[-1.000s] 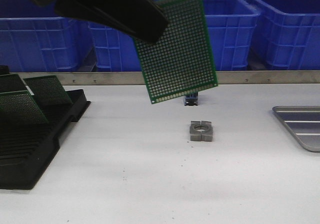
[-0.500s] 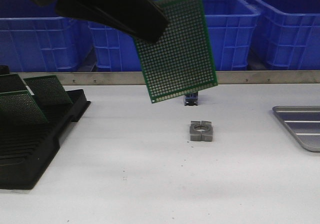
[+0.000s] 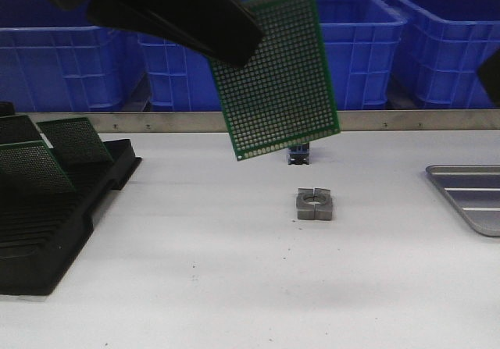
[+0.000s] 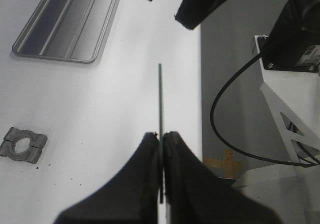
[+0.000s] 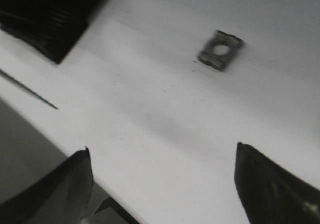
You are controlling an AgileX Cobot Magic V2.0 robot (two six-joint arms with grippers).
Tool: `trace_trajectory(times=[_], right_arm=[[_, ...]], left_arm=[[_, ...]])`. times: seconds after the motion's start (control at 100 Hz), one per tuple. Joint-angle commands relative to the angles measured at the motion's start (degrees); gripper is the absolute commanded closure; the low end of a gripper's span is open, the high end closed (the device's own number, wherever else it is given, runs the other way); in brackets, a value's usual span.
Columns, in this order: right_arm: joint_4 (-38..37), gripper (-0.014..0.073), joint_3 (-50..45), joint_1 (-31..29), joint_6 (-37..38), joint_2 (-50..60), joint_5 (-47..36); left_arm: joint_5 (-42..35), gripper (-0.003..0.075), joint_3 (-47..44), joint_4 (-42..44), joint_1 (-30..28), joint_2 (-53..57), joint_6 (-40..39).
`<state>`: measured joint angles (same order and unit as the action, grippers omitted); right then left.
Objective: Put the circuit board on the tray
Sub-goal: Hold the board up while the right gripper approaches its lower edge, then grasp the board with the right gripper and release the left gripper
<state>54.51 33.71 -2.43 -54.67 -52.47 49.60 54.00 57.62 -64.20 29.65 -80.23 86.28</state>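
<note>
My left gripper is shut on the upper left corner of a green perforated circuit board and holds it high above the table's middle, tilted. In the left wrist view the board shows edge-on between the closed fingers. The grey metal tray lies at the right edge of the table, empty; it also shows in the left wrist view. My right gripper is open and empty above the table's front edge. A dark part of the right arm shows at the right edge.
A black slotted rack holding more green boards stands at the left. A small grey metal block with a hole lies mid-table. Blue crates line the back behind a metal rail.
A dark part of the right arm has come into the front view at the right edge. The left gripper and the board have not moved.
</note>
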Motion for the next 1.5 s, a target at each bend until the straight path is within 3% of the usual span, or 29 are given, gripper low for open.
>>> trace_trajectory(times=[0.0,0.13,0.23,0.46,0.64,0.76,1.0,1.07,1.19,1.31,1.36,1.49], right_arm=[[13.91,0.0001,1.98,1.22,-14.22,-2.94,1.94],[20.58,0.0003,1.98,6.02,-30.09,-6.97,1.71],[23.16,0.0003,1.98,10.03,-37.04,-9.92,1.08],[30.12,0.0003,1.98,17.16,-39.66,-16.93,-1.85],[31.27,0.0013,1.98,20.53,-39.76,-19.30,-1.58],[33.22,0.0146,1.98,21.69,-41.24,-19.42,-1.51],[35.59,0.0613,1.98,21.76,-41.36,-19.42,-1.51],[35.59,0.0662,1.98,21.76,-41.36,-19.42,-1.40],[35.59,0.0658,1.98,21.76,-41.36,-19.42,-1.35],[35.20,0.0658,1.79,21.76,-41.04,-19.42,-0.70],[34.21,0.0658,1.68,21.76,-40.24,-19.42,-0.70],[27.06,0.0658,1.68,21.54,-35.92,-19.42,-2.13]], left_arm=[[0.18,0.0737,1.76,-4.02,0.55,1.50,-0.50],[-0.14,0.0737,1.76,-4.02,0.55,1.50,-0.50],[-0.14,0.0737,1.76,-4.02,0.55,1.50,-0.50],[-0.14,0.0737,1.76,-4.02,0.55,1.50,-0.50],[-0.14,0.0737,1.76,-4.02,0.55,1.50,-0.50],[-0.14,0.0737,1.76,-4.02,0.55,1.50,-0.50],[0.05,0.0737,1.76,-4.02,0.55,1.50,-0.50],[0.05,0.0731,1.76,-3.92,0.55,1.50,-0.41],[0.05,0.0601,1.76,-3.92,0.55,1.50,-0.41],[-0.30,0.0344,1.76,-2.59,0.55,1.50,-0.41],[-1.22,0.0273,1.76,-2.47,0.55,1.50,-0.41],[-3.51,0.0234,1.76,0.21,0.28,1.50,-0.41]])
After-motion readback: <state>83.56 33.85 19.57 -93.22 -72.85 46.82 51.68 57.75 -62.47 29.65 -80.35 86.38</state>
